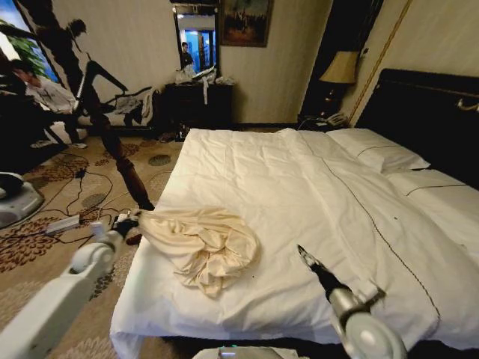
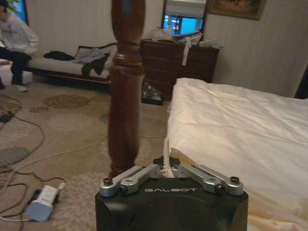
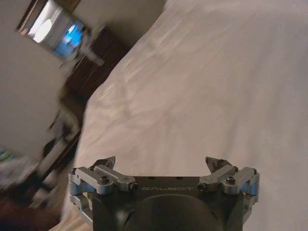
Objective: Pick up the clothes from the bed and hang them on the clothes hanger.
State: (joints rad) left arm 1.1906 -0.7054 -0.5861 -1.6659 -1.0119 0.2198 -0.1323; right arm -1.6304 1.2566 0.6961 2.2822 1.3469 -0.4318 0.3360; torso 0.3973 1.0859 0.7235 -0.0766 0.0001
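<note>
The cream clothes (image 1: 206, 247) lie crumpled on the near left corner of the bed (image 1: 299, 187), which has a white duvet. My left gripper (image 1: 133, 220) sits at the bed's left edge, shut on a stretched edge of the fabric. The left wrist view shows a thin cream strip (image 2: 166, 154) pinched in this gripper (image 2: 167, 169), with the bed (image 2: 240, 125) beside it. Right of the clothes and apart from them, my right gripper (image 1: 303, 254) hovers over the duvet. In its wrist view that gripper (image 3: 161, 161) is open and holds nothing above the bed (image 3: 216, 72). The clothes hanger is at the wooden post on the left.
A dark turned wooden post (image 1: 123, 168) (image 2: 126, 96) stands on the carpet close to my left gripper. Cables and a power strip (image 1: 63, 223) (image 2: 43, 202) lie on the floor to the left. A dark dresser (image 1: 198, 105) stands at the far wall, and pillows (image 1: 378, 153) lie by the headboard.
</note>
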